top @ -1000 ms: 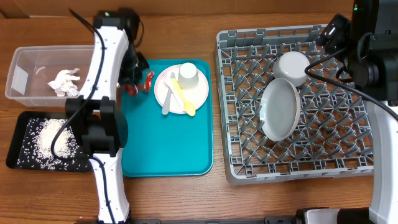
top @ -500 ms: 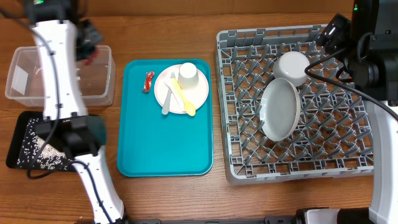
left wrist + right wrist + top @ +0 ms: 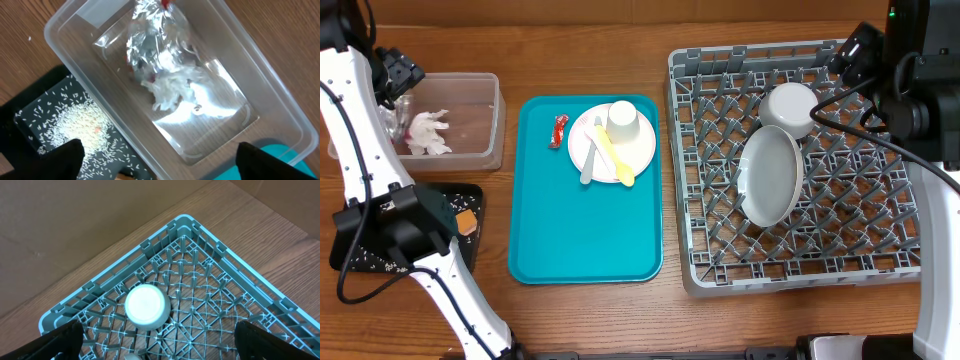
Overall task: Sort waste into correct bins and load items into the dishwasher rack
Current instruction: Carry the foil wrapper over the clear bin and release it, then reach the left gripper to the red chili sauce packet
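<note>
My left gripper [image 3: 160, 166] hangs open over the clear tub [image 3: 470, 152], with nothing between its fingers. Below it in the tub [image 3: 260, 100] lie a crumpled silver-and-red foil wrapper [image 3: 150, 37] and a white napkin [image 3: 170, 90]. Beside the tub, the black tray [image 3: 360, 262] holds loose rice [image 3: 80, 120] and an orange cube [image 3: 466, 222]. Another red wrapper [image 3: 559, 130] lies on the teal tray. A pink plate [image 3: 640, 150] there carries a white cup [image 3: 624, 117] and a yellow spoon [image 3: 615, 155]. My right gripper [image 3: 157, 347] is open above the rack [image 3: 820, 262], which holds a bowl [image 3: 145, 306] and a white plate [image 3: 772, 175].
The teal tray [image 3: 585, 230] lies between the bins and the rack. A white utensil [image 3: 590, 162] rests on the pink plate beside the spoon. My left arm [image 3: 365, 170] stretches over the black tray and the tub's left end. The right arm [image 3: 920, 100] stands past the rack's right edge.
My left gripper carried a foil wrapper from the teal tray leftward to the clear tub and opened. The wrapper now lies in the tub. The right arm has not moved.
</note>
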Tool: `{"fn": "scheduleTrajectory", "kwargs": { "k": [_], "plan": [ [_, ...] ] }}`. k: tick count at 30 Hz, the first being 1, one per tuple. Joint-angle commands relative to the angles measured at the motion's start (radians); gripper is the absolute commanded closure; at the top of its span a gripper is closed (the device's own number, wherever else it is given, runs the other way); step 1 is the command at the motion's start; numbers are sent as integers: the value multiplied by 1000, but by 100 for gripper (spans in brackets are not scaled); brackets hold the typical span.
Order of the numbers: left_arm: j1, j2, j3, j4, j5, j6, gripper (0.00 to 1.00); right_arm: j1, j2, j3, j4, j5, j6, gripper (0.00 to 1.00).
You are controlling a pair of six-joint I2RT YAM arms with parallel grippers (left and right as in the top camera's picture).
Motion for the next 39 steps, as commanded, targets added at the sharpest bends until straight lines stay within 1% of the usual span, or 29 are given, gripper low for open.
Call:
{"fn": "scheduleTrajectory", "kwargs": {
  "k": [1, 4, 8, 11, 16, 18, 21, 23, 25, 28, 32, 36, 39],
  "plan": [
    [-1, -10, -6, -19, -15, 47, 0, 0, 2, 14, 4, 14, 3, 0],
    [-11, -10, -6, -45, 6, 47, 7, 0, 1, 14, 3, 14, 3, 0],
    [-29, -10, -6, -85, 98, 48, 17, 0, 1, 14, 3, 14, 3, 0],
    [-54, -10, -6, -106, 182, 59, 17, 0, 2, 14, 3, 14, 3, 0],
    [-129, -10, -6, -114, 330, 146, 17, 0, 2, 14, 3, 15, 3, 0],
    [-181, -10, -6, -114, 359, 195, 17, 0, 2, 14, 3, 14, 3, 0],
    [-267, -10, -6, -113, 317, 224, 18, 0, 1, 14, 3, 15, 3, 0],
    [-329, -6, -6, -108, 245, 219, 23, 0, 2, 14, 3, 14, 3, 0],
    [-383, -2, -9, -97, 171, 204, 24, 0, 2, 14, 3, 14, 3, 0],
    [-435, 4, -26, -67, 111, 190, 24, 0, 1, 14, 3, 14, 3, 0],
    [-463, 16, -64, -30, 84, 190, 22, 0, 2, 14, 3, 14, 3, 0],
    [-463, 19, -158, 22, 89, 194, 24, 0, 1, 14, 4, 15, 3, 0],
    [-463, 19, -234, 66, 115, 241, 23, 0, 2, 14, 3, 14, 3, 0]
  ]
}}
